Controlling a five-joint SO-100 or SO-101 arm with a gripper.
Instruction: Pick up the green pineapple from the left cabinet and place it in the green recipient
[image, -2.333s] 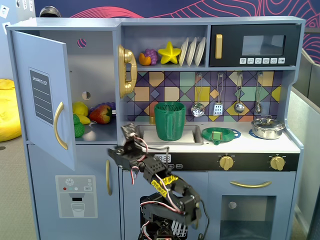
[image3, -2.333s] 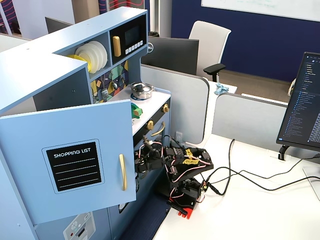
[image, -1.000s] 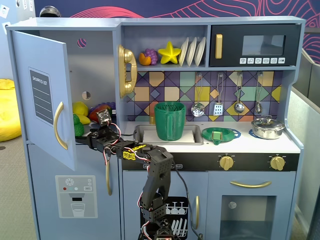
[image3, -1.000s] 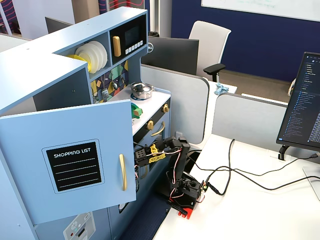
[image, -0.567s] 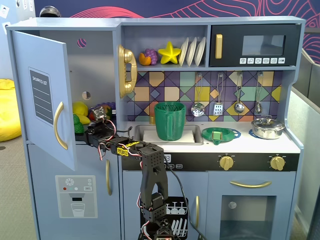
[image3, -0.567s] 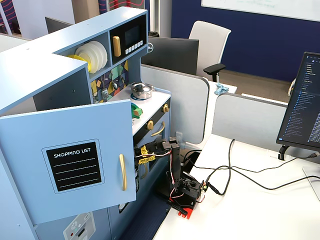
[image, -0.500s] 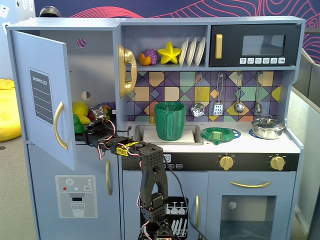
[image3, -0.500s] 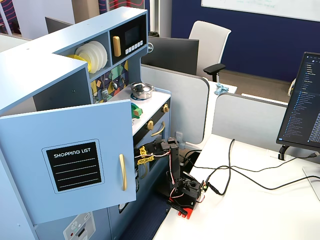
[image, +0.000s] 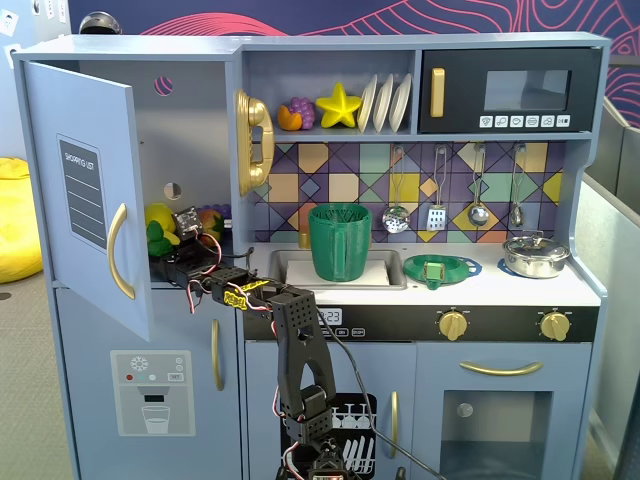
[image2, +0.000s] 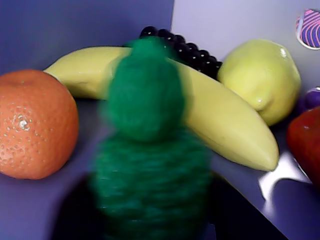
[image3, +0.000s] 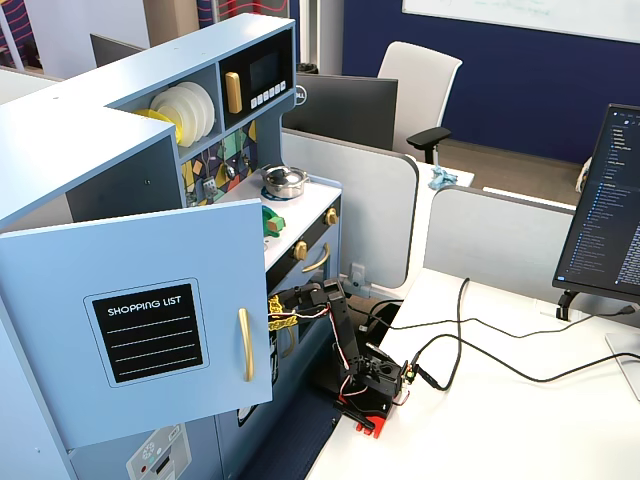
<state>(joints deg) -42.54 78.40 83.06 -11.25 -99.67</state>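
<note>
Reached into the pale blue left cabinet (image: 190, 150) — my gripper (image: 172, 243) near its front edge, fingers' state untellable. The bumpy green plastic pineapple (image2: 150, 150) stood upright before a yellow banana (image2: 227, 125), filling the wrist view.

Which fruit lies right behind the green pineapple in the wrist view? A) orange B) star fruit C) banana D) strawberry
C: in the wrist view the banana lies across directly behind the green pineapple, with the orange off to the left and the lemon to the right.
</note>
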